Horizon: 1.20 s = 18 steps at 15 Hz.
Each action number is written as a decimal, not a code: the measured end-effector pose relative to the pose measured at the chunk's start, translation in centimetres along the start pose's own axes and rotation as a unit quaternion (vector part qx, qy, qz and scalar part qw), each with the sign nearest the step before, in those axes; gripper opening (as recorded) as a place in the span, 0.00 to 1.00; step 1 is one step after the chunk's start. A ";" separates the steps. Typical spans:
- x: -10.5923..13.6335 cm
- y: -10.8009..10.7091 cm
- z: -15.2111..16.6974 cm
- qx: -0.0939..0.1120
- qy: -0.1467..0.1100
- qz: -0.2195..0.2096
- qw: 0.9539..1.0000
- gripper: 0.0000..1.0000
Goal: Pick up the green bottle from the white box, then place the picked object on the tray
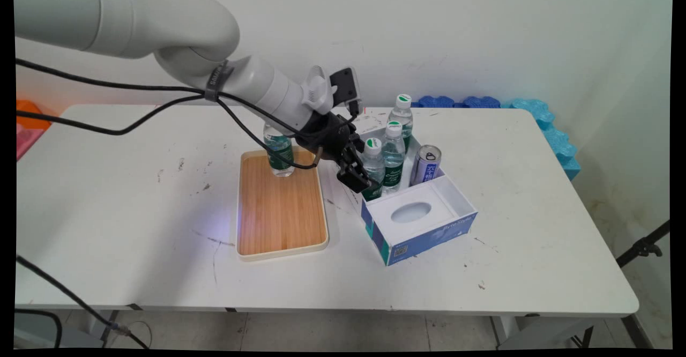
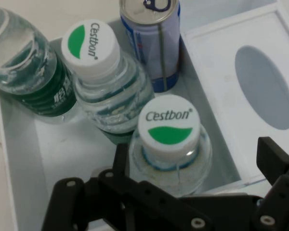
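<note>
End effector open wide around the nearest bottle, holding nothing

In the hand view your two fingers stand either side of that white-capped bottle, neither touching it as far as I can tell. It sits in the near corner of the blue-and-white box, at 3 o'clock from the wooden tray on the tabletop. It's a tight spot: a second bottle touches it at 11 o'clock, the can is at 12 and the box's oval-holed panel at 2. My call: centre the cap between the fingers, stay clear of the neighbour, keep the wrist square and close on the body, not the cap. Another bottle stands at the tray's far end
</note>
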 end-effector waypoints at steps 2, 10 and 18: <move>0.1 0.0 0.7 0.002 -0.003 0.003 1.000 1.00; 0.4 -0.2 2.4 0.013 -0.010 0.004 1.000 0.00; 1.8 -0.6 -0.4 0.015 0.006 -0.009 1.000 0.00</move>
